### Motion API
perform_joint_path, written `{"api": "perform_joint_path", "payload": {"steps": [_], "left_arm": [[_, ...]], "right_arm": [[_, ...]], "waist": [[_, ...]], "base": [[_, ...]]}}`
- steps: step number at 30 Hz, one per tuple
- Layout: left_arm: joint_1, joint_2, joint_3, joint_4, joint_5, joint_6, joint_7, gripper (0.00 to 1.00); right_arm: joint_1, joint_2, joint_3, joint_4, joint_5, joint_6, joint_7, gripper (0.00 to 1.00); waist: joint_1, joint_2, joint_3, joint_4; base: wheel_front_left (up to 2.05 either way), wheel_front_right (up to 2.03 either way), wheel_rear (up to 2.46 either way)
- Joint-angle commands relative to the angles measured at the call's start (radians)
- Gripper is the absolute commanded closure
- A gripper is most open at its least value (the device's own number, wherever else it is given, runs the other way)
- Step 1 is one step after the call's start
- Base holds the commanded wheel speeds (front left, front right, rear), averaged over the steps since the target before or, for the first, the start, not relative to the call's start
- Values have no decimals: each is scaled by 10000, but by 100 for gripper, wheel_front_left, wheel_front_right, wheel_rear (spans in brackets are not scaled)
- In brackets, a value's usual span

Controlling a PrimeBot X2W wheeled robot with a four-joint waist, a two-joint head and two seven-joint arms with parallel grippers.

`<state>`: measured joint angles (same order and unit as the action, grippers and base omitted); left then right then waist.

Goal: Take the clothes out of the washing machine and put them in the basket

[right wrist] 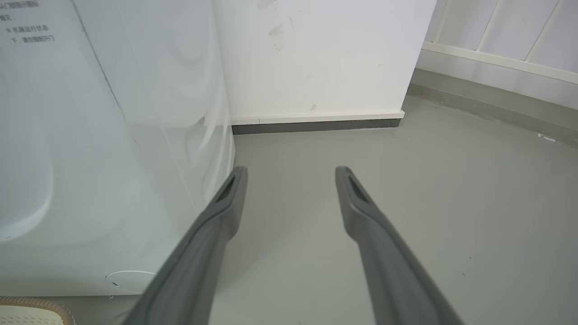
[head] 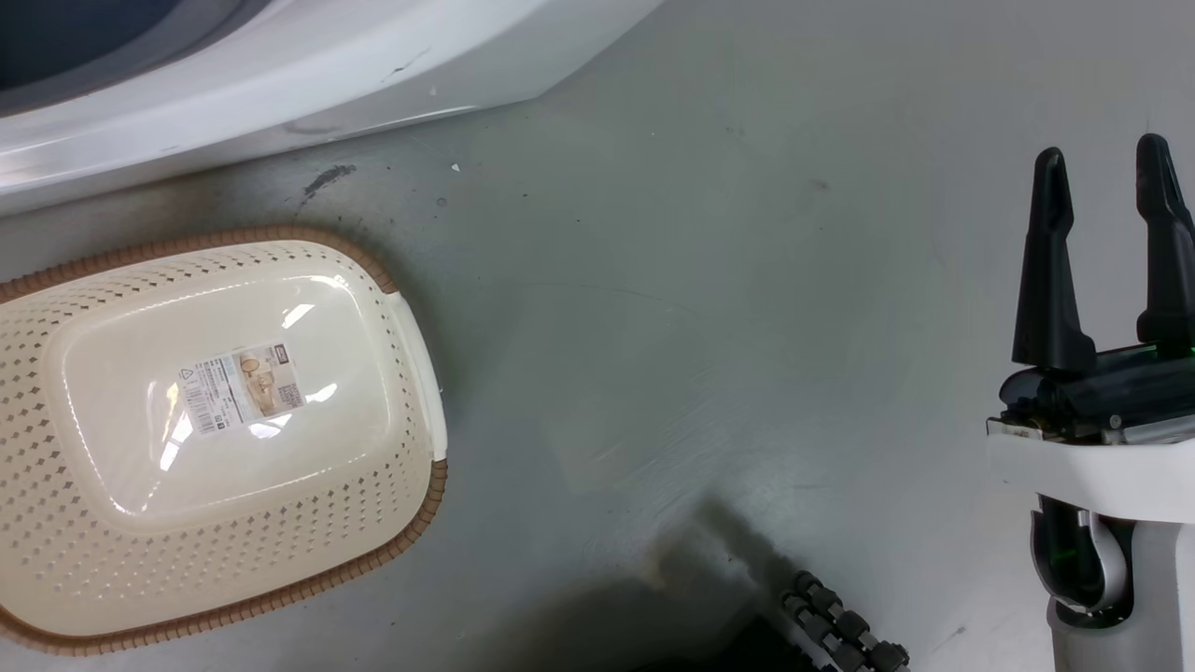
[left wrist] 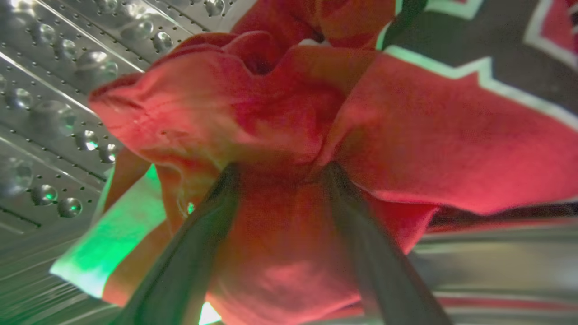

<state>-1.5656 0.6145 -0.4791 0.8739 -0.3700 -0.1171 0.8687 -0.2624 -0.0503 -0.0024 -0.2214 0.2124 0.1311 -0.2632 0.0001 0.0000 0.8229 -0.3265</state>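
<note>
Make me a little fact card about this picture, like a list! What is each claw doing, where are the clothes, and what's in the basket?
left gripper: open, fingers pushed into the clothes
clothes: red jersey, bunched up inside the steel drum
right gripper: open, holding nothing, over the floor
basket: on the floor near the washing machine, no clothes in it, paper label on its bottom
task: clothes not yet in the basket
</note>
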Motion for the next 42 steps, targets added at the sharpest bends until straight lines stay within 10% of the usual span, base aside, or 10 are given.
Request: {"api": "perform_joint_path", "payload": {"steps": [1,10,42], "left_arm": [[202,-24,-137,82,-7,-28,168,100],[554,127,-154,-281,-188,-10,-604,100],[6083,-1572,128,-5,-1015,362,-9863,100]], "right_arm": [[-153,1,19,-5,71,-7,-25,0],[-181,1,-46,19,-63,-7,-24,0],[1626,-2,12,520,-1355,-7,-24,0]], "waist": [[-1,0,3,-11],[-1,0,-309,65],[-1,0,-4710,1411]], "base": [[0,0,0],[0,0,0],[0,0,0]]}}
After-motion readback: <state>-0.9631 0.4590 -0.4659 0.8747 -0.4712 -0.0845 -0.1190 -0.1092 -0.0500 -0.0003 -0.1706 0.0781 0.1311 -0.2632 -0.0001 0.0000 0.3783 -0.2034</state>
